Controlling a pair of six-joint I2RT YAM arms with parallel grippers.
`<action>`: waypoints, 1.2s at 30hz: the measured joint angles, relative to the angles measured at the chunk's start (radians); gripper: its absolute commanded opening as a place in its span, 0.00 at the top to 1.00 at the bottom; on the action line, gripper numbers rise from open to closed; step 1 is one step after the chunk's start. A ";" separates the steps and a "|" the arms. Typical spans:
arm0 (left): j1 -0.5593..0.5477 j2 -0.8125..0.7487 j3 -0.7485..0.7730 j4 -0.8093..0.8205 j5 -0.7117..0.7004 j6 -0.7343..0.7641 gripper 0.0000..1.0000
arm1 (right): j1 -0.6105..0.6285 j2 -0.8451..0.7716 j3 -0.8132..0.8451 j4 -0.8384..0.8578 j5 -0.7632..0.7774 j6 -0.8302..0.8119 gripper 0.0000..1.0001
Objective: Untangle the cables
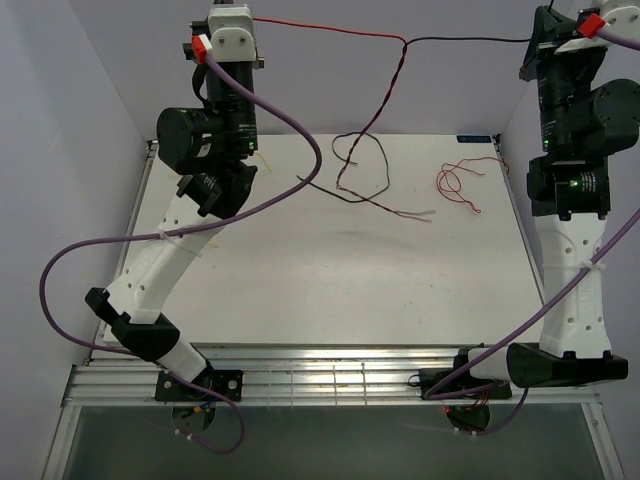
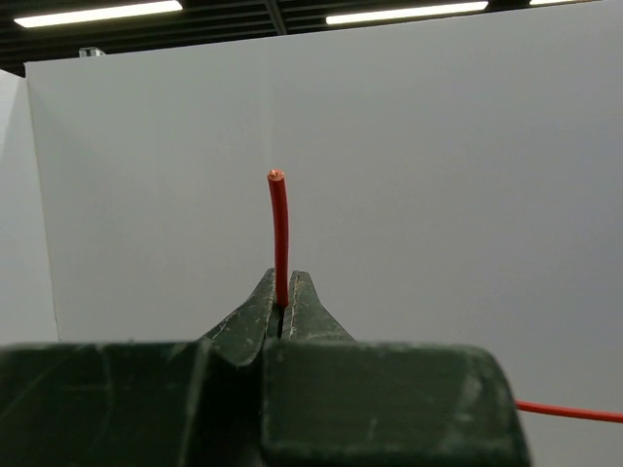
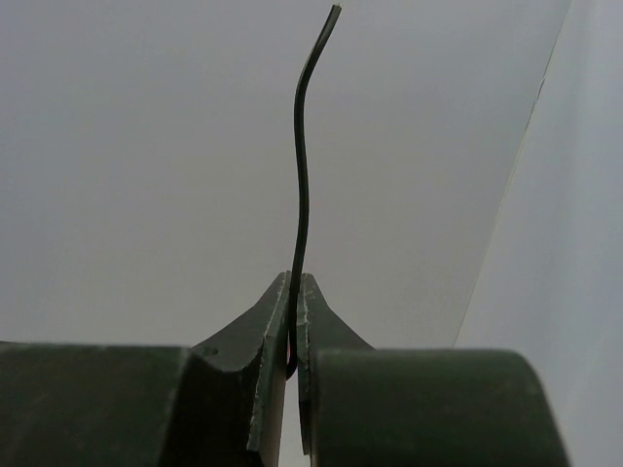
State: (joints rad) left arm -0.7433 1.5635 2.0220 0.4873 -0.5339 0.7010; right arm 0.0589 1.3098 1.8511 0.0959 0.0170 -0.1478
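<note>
Cables (image 1: 384,95): thin, light, floppy wire with springy curls that will likely snag on each other. The sheath looks slick, so I'd grip near an end and pull gently, no yanking. My left claw (image 2: 282,304) is clamped tight on the red wire (image 2: 279,233), a short stub poking past the tips. My right claw (image 3: 294,292) is pinched on the black wire (image 3: 304,195) the same way. Both wires run high between my arms and meet in a twist that hangs down to the table (image 1: 330,280), where loops lie. A separate red tangle (image 1: 458,182) lies apart on the right.
</note>
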 measured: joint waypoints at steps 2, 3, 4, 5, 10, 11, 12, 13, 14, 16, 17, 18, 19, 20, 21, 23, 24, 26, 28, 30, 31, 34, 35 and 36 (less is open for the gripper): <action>0.004 0.000 -0.003 0.014 -0.003 0.018 1.00 | -0.001 0.005 0.003 -0.007 0.010 -0.018 0.92; 0.007 0.000 -0.003 0.021 -0.005 0.029 1.00 | -0.002 0.010 0.008 -0.014 0.014 -0.024 0.92; 0.010 0.000 -0.003 0.026 -0.008 0.042 1.00 | -0.004 0.016 0.015 -0.020 0.020 -0.032 0.92; 0.013 0.000 -0.003 0.033 -0.010 0.055 1.00 | -0.006 0.021 0.021 -0.024 0.026 -0.039 0.92; 0.022 -0.016 -0.030 0.080 -0.024 0.106 1.00 | -0.019 0.030 0.032 -0.043 0.053 -0.069 0.92; 0.025 -0.023 -0.043 0.090 -0.028 0.114 1.00 | -0.021 0.031 0.034 -0.044 0.060 -0.072 0.92; 0.029 -0.030 -0.054 0.100 -0.032 0.121 1.00 | -0.023 0.034 0.039 -0.045 0.065 -0.075 0.92; 0.035 -0.036 -0.063 0.108 -0.035 0.126 1.00 | -0.031 0.038 0.042 -0.045 0.066 -0.079 0.92; 0.040 -0.041 -0.069 0.116 -0.037 0.130 1.00 | -0.040 0.041 0.045 -0.045 0.067 -0.082 0.92; 0.052 -0.047 -0.080 0.129 -0.045 0.137 1.00 | -0.067 0.049 0.046 -0.046 0.075 -0.089 0.92; 0.058 -0.049 -0.085 0.135 -0.047 0.140 1.00 | -0.079 0.054 0.046 -0.047 0.079 -0.090 0.92; 0.065 -0.049 -0.088 0.142 -0.050 0.142 1.00 | -0.090 0.060 0.046 -0.049 0.083 -0.092 0.92; 0.077 -0.049 -0.093 0.146 -0.052 0.143 1.00 | -0.101 0.066 0.045 -0.052 0.084 -0.093 0.92; 0.090 -0.049 -0.097 0.148 -0.054 0.142 1.00 | -0.111 0.071 0.043 -0.053 0.085 -0.093 0.92; 0.107 -0.048 -0.100 0.146 -0.056 0.135 1.00 | -0.121 0.074 0.036 -0.055 0.085 -0.093 0.92; 0.150 -0.041 -0.100 0.133 -0.057 0.116 1.00 | -0.143 0.076 0.016 -0.065 0.084 -0.092 0.92; 0.177 -0.037 -0.100 0.119 -0.058 0.100 1.00 | -0.153 0.077 0.006 -0.067 0.084 -0.091 0.92; 0.237 -0.019 -0.091 0.092 -0.058 0.060 1.00 | -0.177 0.082 -0.014 -0.075 0.079 -0.087 0.92; 0.300 0.007 -0.074 0.055 -0.061 0.018 1.00 | -0.199 0.089 -0.028 -0.082 0.073 -0.078 0.92; 0.365 0.029 -0.068 0.014 -0.065 -0.023 1.00 | -0.220 0.092 -0.048 -0.095 0.073 -0.072 0.92; 0.393 0.037 -0.068 -0.007 -0.067 -0.046 1.00 | -0.229 0.092 -0.058 -0.100 0.073 -0.069 0.92; 0.460 0.050 -0.075 -0.063 -0.067 -0.112 1.00 | -0.238 0.093 -0.080 -0.108 0.073 -0.065 0.92; 0.477 0.050 -0.082 -0.074 -0.067 -0.131 1.00 | -0.238 0.093 -0.083 -0.112 0.072 -0.065 0.92; 0.493 0.049 -0.089 -0.084 -0.065 -0.152 1.00 | -0.237 0.094 -0.084 -0.114 0.072 -0.065 0.92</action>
State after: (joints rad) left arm -0.2504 1.6127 1.9327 0.4030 -0.5991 0.5491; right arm -0.1780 1.4036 1.7676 -0.0185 0.0895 -0.2127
